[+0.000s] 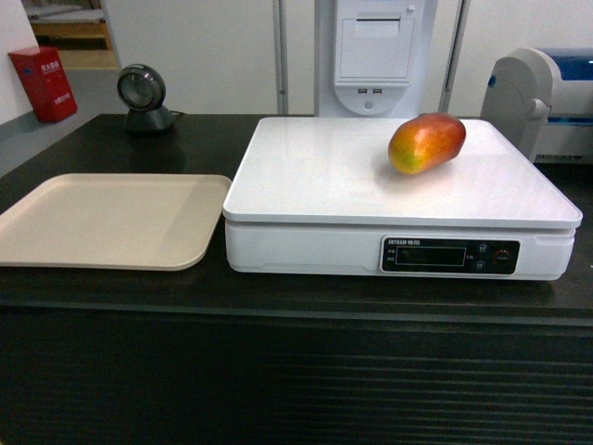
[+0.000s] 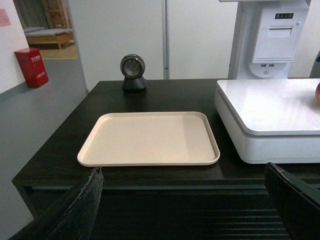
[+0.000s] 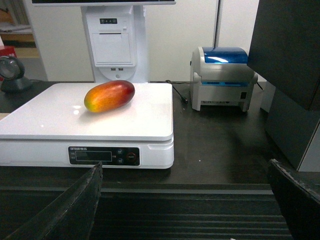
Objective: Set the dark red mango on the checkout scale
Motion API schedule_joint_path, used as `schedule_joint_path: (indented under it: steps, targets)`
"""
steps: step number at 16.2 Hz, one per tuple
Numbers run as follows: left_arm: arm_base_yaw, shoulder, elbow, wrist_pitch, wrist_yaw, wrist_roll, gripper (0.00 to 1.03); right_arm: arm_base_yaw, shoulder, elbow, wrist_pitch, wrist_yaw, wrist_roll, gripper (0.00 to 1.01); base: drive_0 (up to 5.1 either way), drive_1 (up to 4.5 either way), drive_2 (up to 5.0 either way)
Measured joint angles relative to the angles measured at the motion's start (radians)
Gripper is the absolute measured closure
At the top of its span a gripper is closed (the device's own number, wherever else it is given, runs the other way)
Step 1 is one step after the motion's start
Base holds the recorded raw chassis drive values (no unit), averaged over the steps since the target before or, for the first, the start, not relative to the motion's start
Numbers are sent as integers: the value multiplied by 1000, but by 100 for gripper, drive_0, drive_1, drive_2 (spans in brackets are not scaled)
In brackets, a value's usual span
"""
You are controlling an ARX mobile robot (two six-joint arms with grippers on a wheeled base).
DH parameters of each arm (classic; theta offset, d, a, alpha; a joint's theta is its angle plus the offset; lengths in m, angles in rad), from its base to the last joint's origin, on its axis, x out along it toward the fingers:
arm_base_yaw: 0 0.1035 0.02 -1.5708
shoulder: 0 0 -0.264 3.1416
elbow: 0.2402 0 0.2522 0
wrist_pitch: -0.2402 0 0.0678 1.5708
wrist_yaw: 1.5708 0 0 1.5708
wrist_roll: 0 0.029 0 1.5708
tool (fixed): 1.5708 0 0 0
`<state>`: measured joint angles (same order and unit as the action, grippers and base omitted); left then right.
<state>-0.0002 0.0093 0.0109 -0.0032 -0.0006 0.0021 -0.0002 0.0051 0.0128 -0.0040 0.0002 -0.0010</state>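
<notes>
The red-orange and yellow mango (image 1: 426,142) lies on its side on the white scale (image 1: 315,185), toward the back right of the top. In the right wrist view the mango (image 3: 109,96) rests on the scale (image 3: 145,120), well ahead of my right gripper (image 3: 184,185), which is open and empty in front of the checkout (image 3: 200,200) ribbed panel. My left gripper (image 2: 182,187) is also open and empty, pulled back before the counter edge. The checkout (image 1: 278,371) counter is black. Neither gripper shows in the head view.
A beige tray (image 1: 111,221) lies left of the scale, also the tray (image 2: 150,137). A round scanner (image 1: 144,97) stands at the back left. A white kiosk (image 1: 375,56) rises behind the scale. A blue-topped printer (image 3: 222,77) and a dark cabinet (image 3: 292,75) stand to the right.
</notes>
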Motion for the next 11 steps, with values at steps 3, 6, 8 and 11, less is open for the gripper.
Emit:
schedule_joint_path:
  steps: [3, 6, 8, 11]
  targets:
    - [0, 0, 0, 0, 0, 0, 5, 0, 0, 0, 0, 0, 0, 3, 0, 0, 0]
    - [0, 0, 0, 0, 0, 0, 5, 0, 0, 0, 0, 0, 0, 3, 0, 0, 0]
    - [0, 0, 0, 0, 0, 0, 5, 0, 0, 0, 0, 0, 0, 3, 0, 0, 0]
    - [0, 0, 0, 0, 0, 0, 5, 0, 0, 0, 0, 0, 0, 3, 0, 0, 0]
